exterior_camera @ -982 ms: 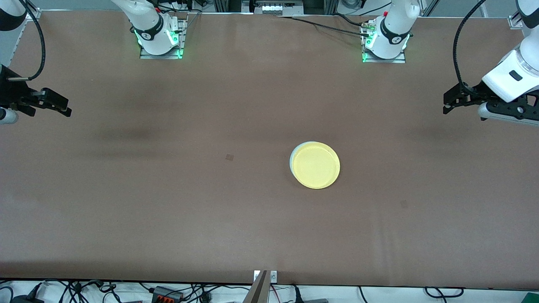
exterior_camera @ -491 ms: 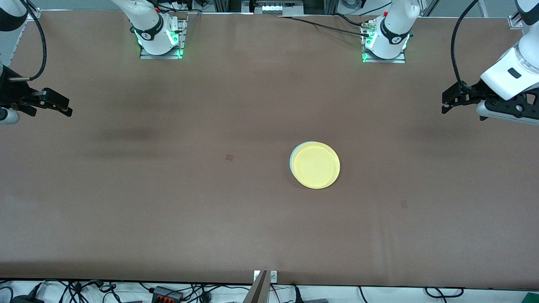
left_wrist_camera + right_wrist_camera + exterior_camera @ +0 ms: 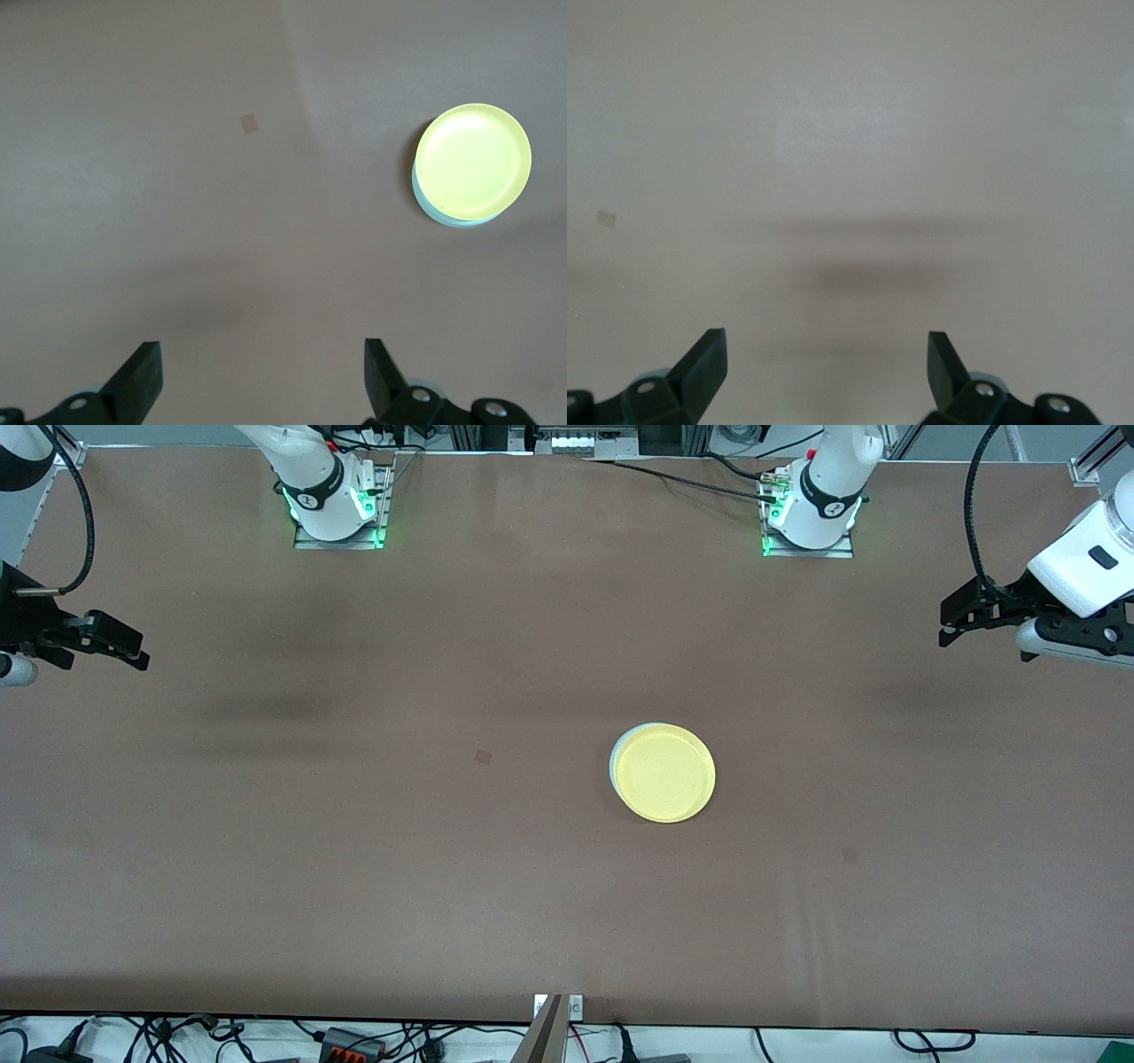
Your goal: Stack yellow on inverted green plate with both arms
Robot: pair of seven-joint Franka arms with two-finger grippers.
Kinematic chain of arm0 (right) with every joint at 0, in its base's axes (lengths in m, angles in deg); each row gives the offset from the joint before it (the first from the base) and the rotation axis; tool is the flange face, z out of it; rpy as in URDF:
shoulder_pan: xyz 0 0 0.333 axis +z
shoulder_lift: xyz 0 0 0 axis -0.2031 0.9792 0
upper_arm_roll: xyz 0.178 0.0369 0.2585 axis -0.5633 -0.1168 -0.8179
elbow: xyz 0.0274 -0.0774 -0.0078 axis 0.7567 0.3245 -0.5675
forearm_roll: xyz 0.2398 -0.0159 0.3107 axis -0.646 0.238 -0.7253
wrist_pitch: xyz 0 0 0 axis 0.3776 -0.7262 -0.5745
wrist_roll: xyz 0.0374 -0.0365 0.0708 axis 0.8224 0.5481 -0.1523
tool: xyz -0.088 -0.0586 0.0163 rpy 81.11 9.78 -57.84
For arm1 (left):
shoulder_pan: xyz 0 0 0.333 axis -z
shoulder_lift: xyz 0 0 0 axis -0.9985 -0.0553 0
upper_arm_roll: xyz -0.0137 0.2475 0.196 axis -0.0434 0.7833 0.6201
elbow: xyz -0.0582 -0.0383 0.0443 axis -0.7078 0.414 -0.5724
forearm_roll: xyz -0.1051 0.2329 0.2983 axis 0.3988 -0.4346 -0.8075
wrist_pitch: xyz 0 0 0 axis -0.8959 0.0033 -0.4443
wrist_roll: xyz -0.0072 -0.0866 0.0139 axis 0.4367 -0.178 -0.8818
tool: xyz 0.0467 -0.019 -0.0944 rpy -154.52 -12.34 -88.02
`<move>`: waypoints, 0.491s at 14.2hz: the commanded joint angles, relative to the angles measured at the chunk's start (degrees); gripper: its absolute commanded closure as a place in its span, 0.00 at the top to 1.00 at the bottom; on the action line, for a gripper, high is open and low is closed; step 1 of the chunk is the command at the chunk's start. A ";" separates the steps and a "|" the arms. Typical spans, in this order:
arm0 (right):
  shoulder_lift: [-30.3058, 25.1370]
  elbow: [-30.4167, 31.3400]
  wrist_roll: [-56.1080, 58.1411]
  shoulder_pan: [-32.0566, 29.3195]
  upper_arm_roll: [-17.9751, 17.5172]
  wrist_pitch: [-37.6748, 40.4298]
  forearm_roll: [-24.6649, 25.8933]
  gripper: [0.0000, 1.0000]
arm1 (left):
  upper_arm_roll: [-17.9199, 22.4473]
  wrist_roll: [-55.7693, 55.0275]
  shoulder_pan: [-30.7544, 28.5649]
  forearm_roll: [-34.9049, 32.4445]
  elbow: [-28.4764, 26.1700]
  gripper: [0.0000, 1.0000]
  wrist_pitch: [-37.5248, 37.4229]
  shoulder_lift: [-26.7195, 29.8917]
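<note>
The yellow plate (image 3: 664, 773) lies right way up on the pale green plate (image 3: 613, 760), near the table's middle. Only a thin crescent of the green one shows at its edge. In the left wrist view the yellow plate (image 3: 474, 161) covers most of the green plate (image 3: 423, 200). My left gripper (image 3: 946, 627) hangs open over the left arm's end of the table, with nothing between its fingers (image 3: 263, 354). Over the right arm's end my right gripper (image 3: 137, 651) is also open and holds nothing (image 3: 827, 345). Both grippers are well away from the plates.
A small dark square mark (image 3: 483, 756) sits on the brown table cover beside the plates, toward the right arm's end. The two arm bases (image 3: 337, 505) (image 3: 811, 514) stand along the table edge farthest from the front camera. Cables lie past the nearest edge.
The left gripper has risen a little. The right gripper and both plates have not moved.
</note>
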 commanded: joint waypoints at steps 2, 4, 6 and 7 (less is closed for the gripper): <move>-1.50 0.87 0.78 -0.73 -0.60 0.32 0.77 1.00 | -0.37 -3.77 0.04 0.07 1.71 1.00 -1.34 -0.78; -1.50 0.87 0.78 -0.73 -0.69 0.32 0.77 1.00 | -0.37 -3.68 0.04 0.07 1.71 1.00 -1.34 -0.79; -1.50 0.87 0.87 -0.73 -0.69 0.32 0.77 1.00 | -0.37 -3.59 0.04 0.07 1.71 1.00 -1.34 -0.78; -1.41 0.87 0.78 -0.73 -0.69 0.32 0.77 1.00 | -0.37 -3.59 0.13 0.07 1.71 1.00 -1.34 -0.70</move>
